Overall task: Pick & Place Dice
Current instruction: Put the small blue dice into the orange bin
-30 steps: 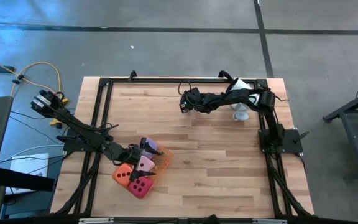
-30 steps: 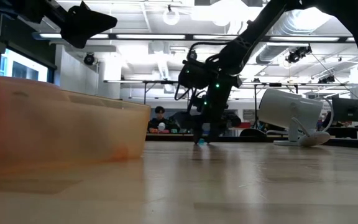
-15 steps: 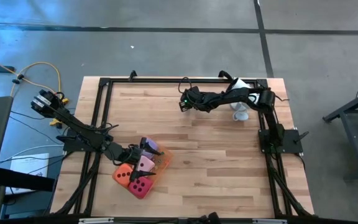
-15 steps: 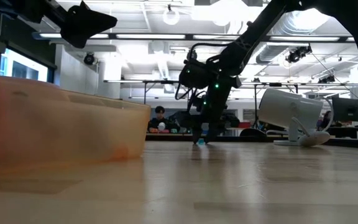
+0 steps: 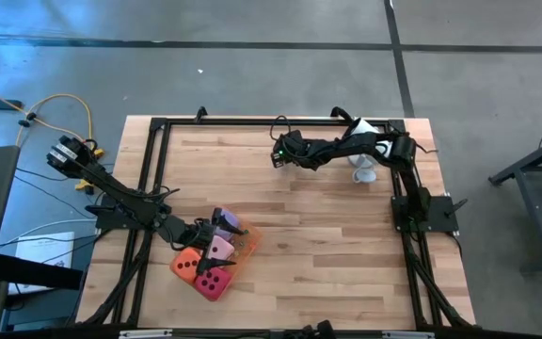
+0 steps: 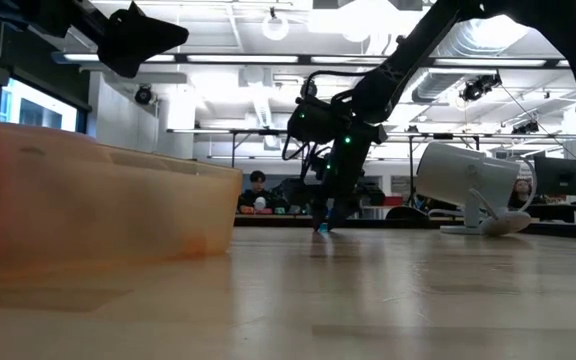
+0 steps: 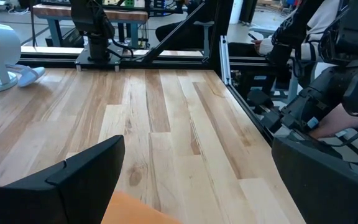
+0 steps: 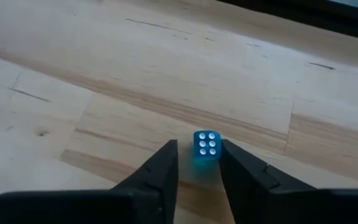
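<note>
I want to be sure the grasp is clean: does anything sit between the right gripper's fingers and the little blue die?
Nothing visible does. The blue die rests on the bare wooden table between the open fingers of the right gripper, one finger on either side.

The tray (image 5: 243,247) sat near the tabletop's (image 5: 309,245) front left corner with the dice (image 5: 211,273) in it, and the left pincer (image 5: 216,232) hung just above them. Well apart, toward the rear edge, the right pincer (image 8: 196,163) reached down to the boards, a small die (image 8: 206,145) between its fingertips. A lamp-like device (image 5: 363,169) stood at the rear right corner, behind that arm.
</note>
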Controlling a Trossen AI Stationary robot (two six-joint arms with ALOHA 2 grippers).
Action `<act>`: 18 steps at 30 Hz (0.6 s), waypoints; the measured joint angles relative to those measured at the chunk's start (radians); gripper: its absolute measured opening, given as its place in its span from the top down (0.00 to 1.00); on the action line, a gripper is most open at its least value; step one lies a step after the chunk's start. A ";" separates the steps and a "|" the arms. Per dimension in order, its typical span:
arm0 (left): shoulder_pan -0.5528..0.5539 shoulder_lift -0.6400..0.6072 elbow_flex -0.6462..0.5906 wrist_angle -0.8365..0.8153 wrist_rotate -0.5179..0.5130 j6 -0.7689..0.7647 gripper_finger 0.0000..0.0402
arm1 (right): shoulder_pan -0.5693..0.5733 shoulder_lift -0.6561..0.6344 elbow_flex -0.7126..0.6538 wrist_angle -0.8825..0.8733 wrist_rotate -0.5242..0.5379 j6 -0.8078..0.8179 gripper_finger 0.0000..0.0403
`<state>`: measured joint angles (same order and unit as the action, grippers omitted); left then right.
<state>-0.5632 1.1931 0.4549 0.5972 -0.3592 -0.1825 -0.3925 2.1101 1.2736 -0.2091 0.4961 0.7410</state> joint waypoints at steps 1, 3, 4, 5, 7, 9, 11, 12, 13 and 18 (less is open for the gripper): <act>0.000 0.000 0.000 0.000 0.000 0.000 0.01 | 0.000 0.000 0.000 -0.001 0.005 0.000 0.76; 0.000 0.000 0.000 0.000 0.000 0.000 0.01 | 0.000 0.000 0.000 -0.001 0.013 -0.001 0.79; 0.000 0.000 0.000 0.000 0.000 0.000 0.01 | 0.000 0.000 0.000 -0.001 0.017 -0.001 0.81; 0.000 0.000 0.000 0.000 0.000 0.000 0.01 | 0.000 0.000 0.000 -0.002 0.018 -0.002 0.82; 0.000 0.000 0.000 0.000 0.000 0.000 0.01 | -0.001 0.000 0.001 -0.001 0.018 -0.010 0.86; 0.000 0.000 0.000 0.000 0.000 0.000 0.01 | -0.001 0.000 0.001 -0.002 0.018 -0.026 0.90; 0.000 0.000 0.000 -0.002 0.000 0.000 0.01 | 0.000 0.000 0.001 -0.002 0.013 -0.058 0.93; 0.000 0.000 0.000 -0.007 0.000 0.000 0.01 | 0.005 0.000 0.001 -0.002 0.012 -0.072 0.93; 0.000 0.000 0.000 -0.013 0.000 0.000 0.01 | 0.013 0.000 0.001 -0.002 0.018 -0.085 0.93; 0.000 0.000 0.000 -0.033 0.000 -0.002 0.01 | 0.078 -0.045 -0.003 -0.037 0.057 -0.140 0.92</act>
<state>-0.5629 1.1931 0.4553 0.5642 -0.3592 -0.1846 -0.3145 2.0653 1.2703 -0.2464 0.5533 0.6012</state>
